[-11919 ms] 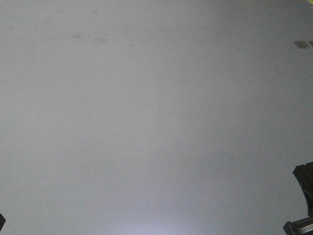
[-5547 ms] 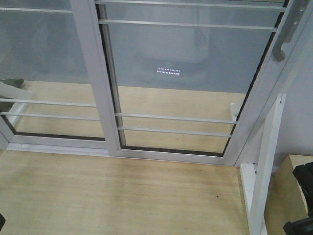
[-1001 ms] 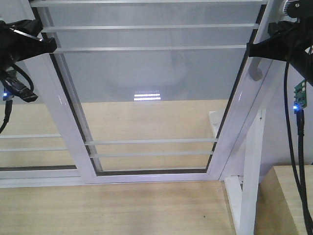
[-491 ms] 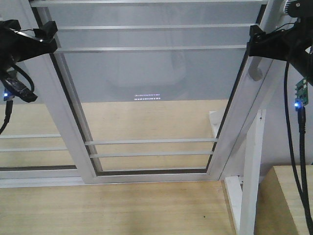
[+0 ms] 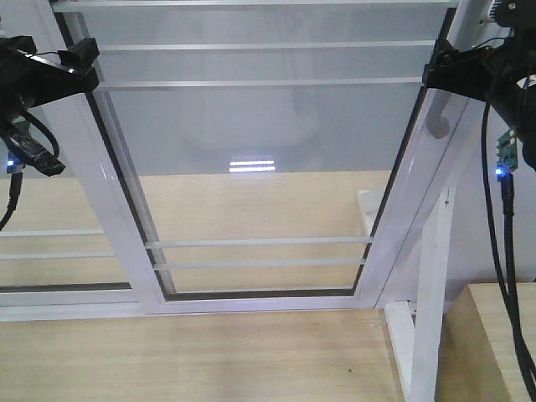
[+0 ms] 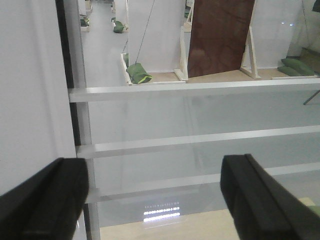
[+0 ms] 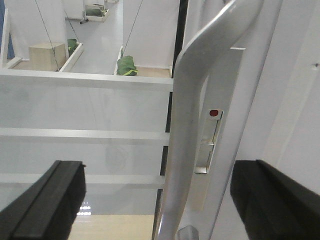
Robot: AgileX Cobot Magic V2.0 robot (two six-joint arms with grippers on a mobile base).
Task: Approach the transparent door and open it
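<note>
From the front, the transparent door (image 5: pixel 251 126) fills the middle of the scene, its white frame leaning away towards the far wall, with thin horizontal bars (image 5: pixel 260 251) across the glass. The left hand (image 5: pixel 84 60) sits at the door's upper left frame. The right hand (image 5: pixel 435 69) is at the upper right, just above the lower end of the grey bar handle (image 5: pixel 435 126). A slanted white post (image 5: pixel 429 293) stands on the wooden floor (image 5: pixel 193 360) to the right.

The left wrist view shows both black fingers (image 6: pixel 45 200) spread wide, with barred glass between them and a brown panel (image 6: pixel 220 35) far beyond.

The right wrist view shows the fingers (image 7: pixel 272 200) spread wide on either side of the handle, not closed on it. A red dot (image 7: pixel 214 113) marks the latch beside it.
</note>
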